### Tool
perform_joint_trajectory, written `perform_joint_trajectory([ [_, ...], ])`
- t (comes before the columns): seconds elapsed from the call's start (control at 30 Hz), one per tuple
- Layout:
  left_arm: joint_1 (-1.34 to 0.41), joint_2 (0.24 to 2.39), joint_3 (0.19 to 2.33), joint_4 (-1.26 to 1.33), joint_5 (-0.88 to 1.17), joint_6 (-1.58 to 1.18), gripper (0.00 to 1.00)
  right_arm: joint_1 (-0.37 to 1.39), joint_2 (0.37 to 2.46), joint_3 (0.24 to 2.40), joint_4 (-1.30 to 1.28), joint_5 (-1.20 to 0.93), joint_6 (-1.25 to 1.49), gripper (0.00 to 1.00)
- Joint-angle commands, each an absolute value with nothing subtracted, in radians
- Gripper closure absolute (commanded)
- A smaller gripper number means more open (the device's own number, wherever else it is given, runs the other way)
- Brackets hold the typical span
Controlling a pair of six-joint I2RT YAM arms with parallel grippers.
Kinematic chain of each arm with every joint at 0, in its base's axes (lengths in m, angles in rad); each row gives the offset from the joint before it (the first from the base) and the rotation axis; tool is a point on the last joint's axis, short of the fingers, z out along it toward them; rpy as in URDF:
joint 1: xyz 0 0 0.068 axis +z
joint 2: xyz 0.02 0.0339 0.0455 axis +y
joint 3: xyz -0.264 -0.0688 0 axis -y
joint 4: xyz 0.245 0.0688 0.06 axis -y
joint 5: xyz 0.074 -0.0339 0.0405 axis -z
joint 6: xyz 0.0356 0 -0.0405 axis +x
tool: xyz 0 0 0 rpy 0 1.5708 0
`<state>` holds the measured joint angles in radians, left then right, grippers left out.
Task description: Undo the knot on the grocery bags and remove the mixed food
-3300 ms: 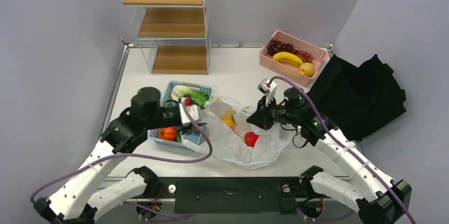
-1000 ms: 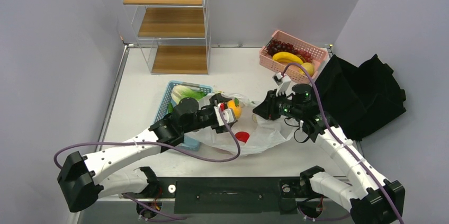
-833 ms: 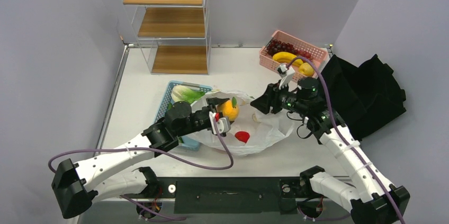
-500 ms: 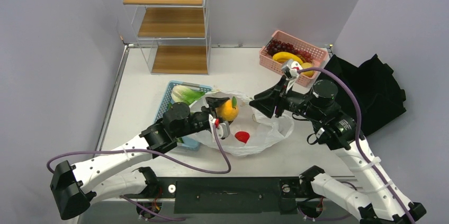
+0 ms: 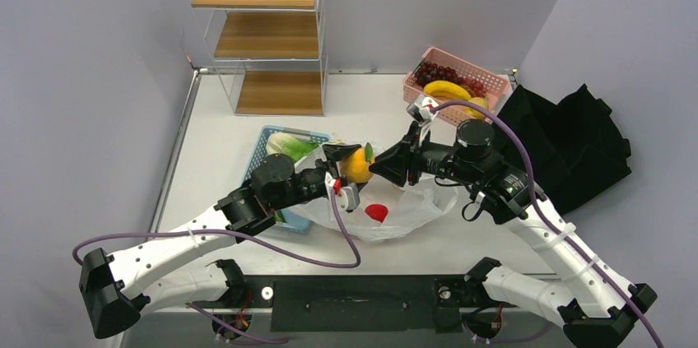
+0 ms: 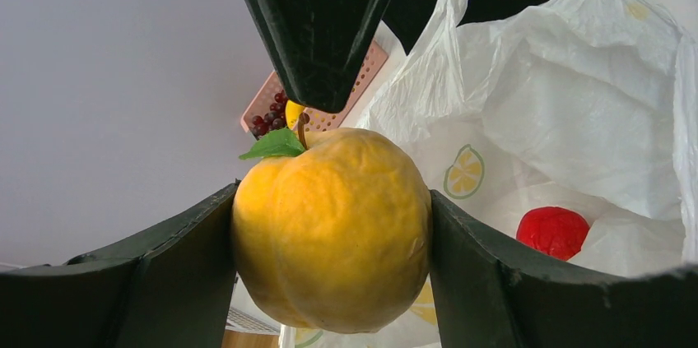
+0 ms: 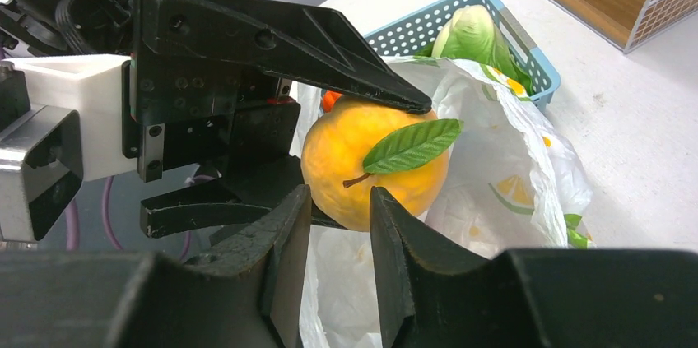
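From above, the left gripper (image 5: 352, 170) holds an orange fruit (image 5: 358, 164) over the far left edge of the white bag (image 5: 407, 198), just beside the blue basket (image 5: 265, 141) with its lettuce (image 5: 287, 146). The right gripper (image 5: 374, 169) points at the fruit from the right, its tips just beside it, though this view does not show how far they are parted. A red apple (image 5: 377, 212) lies inside the bag, and the pink basket (image 5: 495, 83) and black tote (image 5: 568, 146) sit further right on the table (image 5: 370, 109). The left wrist view shows the grip itself: both fingers (image 6: 165, 274) press the fruit (image 6: 333, 229) from either side, jaws set wide around it. The stem and green leaf (image 6: 276, 144) point up, across the line of the grip, at the dark wedge of the right gripper directly above. The fruit is nearly round, with no marked long axis. Grapes (image 6: 272, 113) show behind it, the apple (image 6: 553, 231) low in the bag (image 6: 560, 93). The right wrist view alone shows the right gripper (image 7: 340, 200) slightly parted and holding nothing, tips at the near side of the fruit (image 7: 362, 159), whose leaf (image 7: 411, 144) lies pointing right.
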<state>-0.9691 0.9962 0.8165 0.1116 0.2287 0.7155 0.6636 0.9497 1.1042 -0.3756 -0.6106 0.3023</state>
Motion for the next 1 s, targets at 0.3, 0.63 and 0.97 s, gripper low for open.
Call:
perform_joint_trajectory([
  [0.3, -0.987, 0.996, 0.875, 0.115, 0.243, 0.71, 0.46, 0.703, 0.961, 1.124, -0.353, -0.515, 0.252, 0.73],
  [0.63, -1.0, 1.002, 0.889, 0.102, 0.242, 0.71, 0.47, 0.705, 0.955, 1.112, -0.357, -0.483, 0.25, 1.0],
  [0.97, -1.0, 0.996, 0.881, 0.092, 0.206, 0.698, 0.27, 0.703, 0.944, 1.115, -0.372, -0.472, 0.238, 1.0],
])
